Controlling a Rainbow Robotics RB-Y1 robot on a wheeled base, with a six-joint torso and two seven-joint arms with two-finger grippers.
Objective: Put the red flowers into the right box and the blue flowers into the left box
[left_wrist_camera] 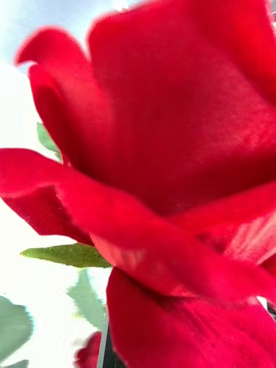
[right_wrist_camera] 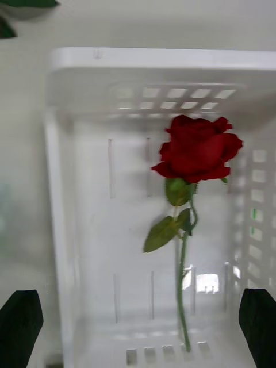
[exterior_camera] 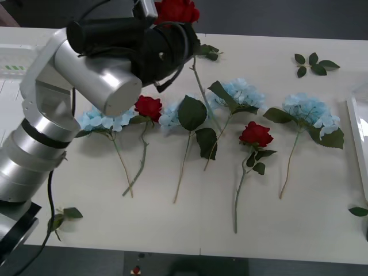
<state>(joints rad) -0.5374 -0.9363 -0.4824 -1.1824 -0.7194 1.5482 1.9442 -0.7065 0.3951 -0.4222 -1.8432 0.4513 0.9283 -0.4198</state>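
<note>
My left arm reaches across the table's far side, and its gripper (exterior_camera: 168, 22) holds a red flower (exterior_camera: 176, 10) up by the head, the stem (exterior_camera: 201, 86) hanging over the blue flowers. Its petals (left_wrist_camera: 172, 144) sit right against the left wrist camera. Two more red flowers (exterior_camera: 148, 107) (exterior_camera: 256, 134) lie on the table among several blue flowers (exterior_camera: 103, 119) (exterior_camera: 241, 92) (exterior_camera: 310, 109). My right gripper (right_wrist_camera: 138, 325) hovers open over the white right box (right_wrist_camera: 63, 190), where one red flower (right_wrist_camera: 198, 146) lies. The right box's rim (exterior_camera: 357, 138) shows at the table's right edge. The clear left box (exterior_camera: 12, 57) is at the far left.
Loose green leaf sprigs lie at the far right (exterior_camera: 314, 63), by the front left corner (exterior_camera: 64, 216) and at the right edge (exterior_camera: 358, 211). My left arm's silver links (exterior_camera: 86, 75) cover the table's left part. The table's front strip is bare.
</note>
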